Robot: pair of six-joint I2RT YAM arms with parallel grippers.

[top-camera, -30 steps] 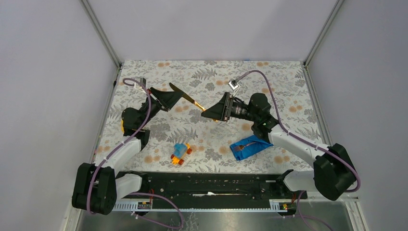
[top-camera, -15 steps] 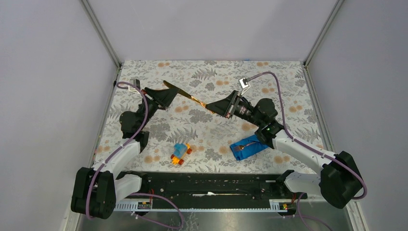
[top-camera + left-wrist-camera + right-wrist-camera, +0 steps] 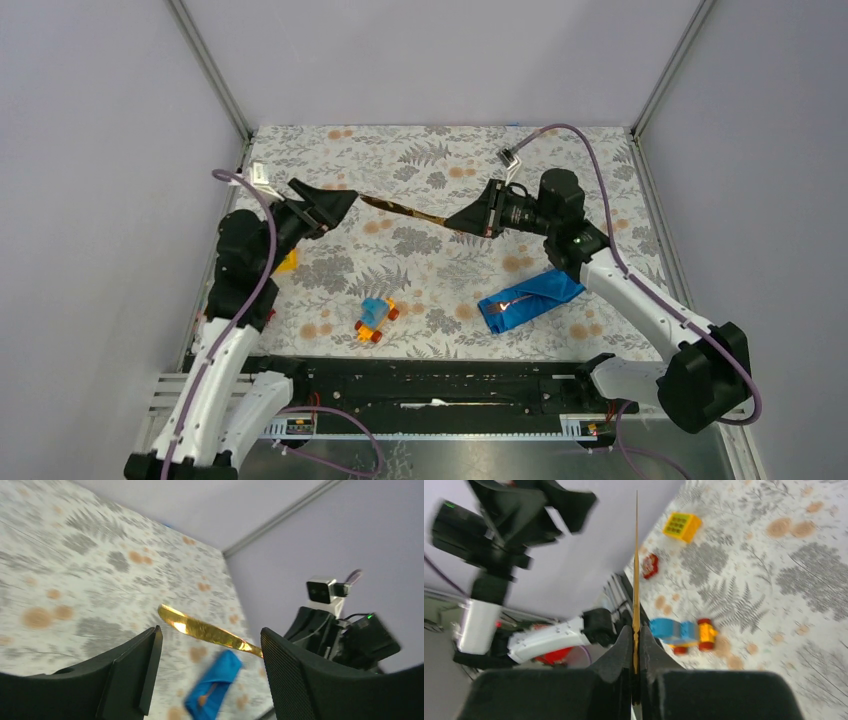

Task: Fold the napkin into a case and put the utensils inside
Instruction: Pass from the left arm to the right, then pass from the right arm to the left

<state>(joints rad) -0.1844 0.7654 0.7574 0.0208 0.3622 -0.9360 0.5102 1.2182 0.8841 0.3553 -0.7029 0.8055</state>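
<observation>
Floral tabletop [image 3: 440, 290]: knife [image 3: 405, 210] midair, clamped in closed right jaws; free end just beyond wide-open, empty left jaws.

A blue-and-orange toy car [image 3: 375, 320] sits on the floral tablecloth [image 3: 430, 285] — yellow block [image 3: 681, 526] well apart

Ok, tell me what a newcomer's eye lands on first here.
The golden knife, held above the mat, clamped at one end by the right gripper. The left gripper stands open at its free end. Next, the bright blue napkin, folded at the mat's near right.
</observation>
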